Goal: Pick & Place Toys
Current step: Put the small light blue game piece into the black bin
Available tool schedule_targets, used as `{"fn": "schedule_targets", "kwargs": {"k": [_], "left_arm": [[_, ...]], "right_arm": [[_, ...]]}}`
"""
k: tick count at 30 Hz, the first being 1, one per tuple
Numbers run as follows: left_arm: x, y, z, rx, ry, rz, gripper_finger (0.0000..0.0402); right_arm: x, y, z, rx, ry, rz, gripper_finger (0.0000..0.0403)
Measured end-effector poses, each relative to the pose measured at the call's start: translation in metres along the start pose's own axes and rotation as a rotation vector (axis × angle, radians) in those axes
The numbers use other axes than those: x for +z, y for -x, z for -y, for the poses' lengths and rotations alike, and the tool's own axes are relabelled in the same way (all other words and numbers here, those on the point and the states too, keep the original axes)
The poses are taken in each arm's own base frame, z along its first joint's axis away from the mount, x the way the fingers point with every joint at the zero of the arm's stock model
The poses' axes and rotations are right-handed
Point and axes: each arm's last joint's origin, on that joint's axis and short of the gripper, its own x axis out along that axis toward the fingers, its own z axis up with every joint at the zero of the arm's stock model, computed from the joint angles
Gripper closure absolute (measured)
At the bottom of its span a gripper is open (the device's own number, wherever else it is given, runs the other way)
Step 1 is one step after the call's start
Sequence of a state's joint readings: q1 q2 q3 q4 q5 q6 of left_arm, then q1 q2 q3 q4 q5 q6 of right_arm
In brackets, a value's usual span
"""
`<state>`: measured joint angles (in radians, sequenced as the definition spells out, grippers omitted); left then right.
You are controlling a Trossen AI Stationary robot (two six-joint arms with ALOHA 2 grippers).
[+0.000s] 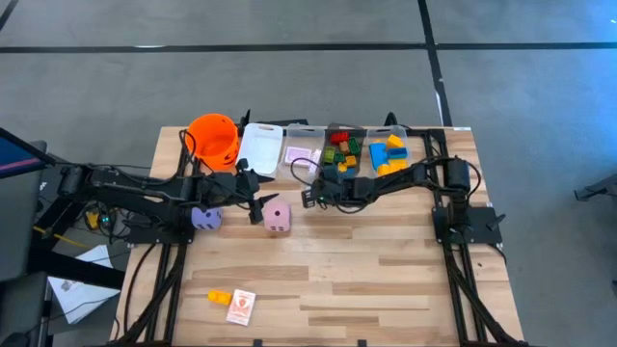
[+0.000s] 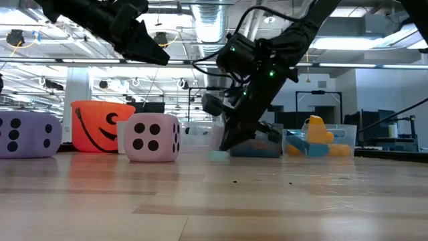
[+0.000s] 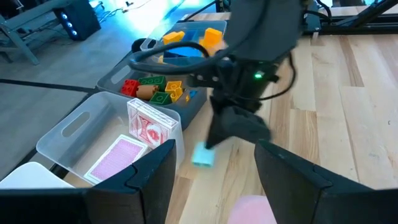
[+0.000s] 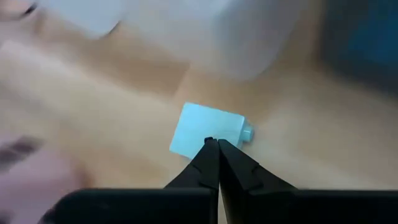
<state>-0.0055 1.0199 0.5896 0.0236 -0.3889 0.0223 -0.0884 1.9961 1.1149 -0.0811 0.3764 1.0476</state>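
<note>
Right gripper (image 4: 212,144): jaws pressed together, empty, tips at the near edge of the brick (image 4: 205,130).
Left gripper (image 3: 214,171): jaws wide, empty.
Advice: spread the right jaws, straddle the brick, then close.

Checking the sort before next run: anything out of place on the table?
Yes. A light blue brick lies loose on the wood in front of the bins, not in one; the shut right pincer points at it. An orange brick and card box sit alone at the near edge.

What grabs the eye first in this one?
The right claw, shut, its tips at a small light-blue brick on the table in front of the bins. Next, the pink die and purple die mid-table, with the open left claw hovering between them.
</note>
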Motion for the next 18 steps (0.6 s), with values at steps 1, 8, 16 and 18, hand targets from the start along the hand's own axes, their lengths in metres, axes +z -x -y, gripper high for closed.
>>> {"fn": "schedule_targets", "kwargs": {"k": [1,8,16,18], "left_arm": [[0.000,0.000,0.000,0.000,-0.001,-0.003,0.0192],[-0.001,0.000,0.000,0.000,-0.002,-0.007,0.0192],[-0.001,0.000,0.000,0.000,-0.002,-0.007,0.0192],[-0.001,0.000,0.000,0.000,-0.001,-0.005,0.0192]], "right_arm": [[-0.003,0.001,-0.002,0.015,0.007,-0.022,0.0403],[-0.029,0.012,-0.015,0.118,0.093,-0.176,0.0403],[-0.034,0.027,-0.020,0.160,0.268,-0.190,0.0403],[-0.033,0.032,-0.021,0.168,0.306,-0.190,0.0403]]}}
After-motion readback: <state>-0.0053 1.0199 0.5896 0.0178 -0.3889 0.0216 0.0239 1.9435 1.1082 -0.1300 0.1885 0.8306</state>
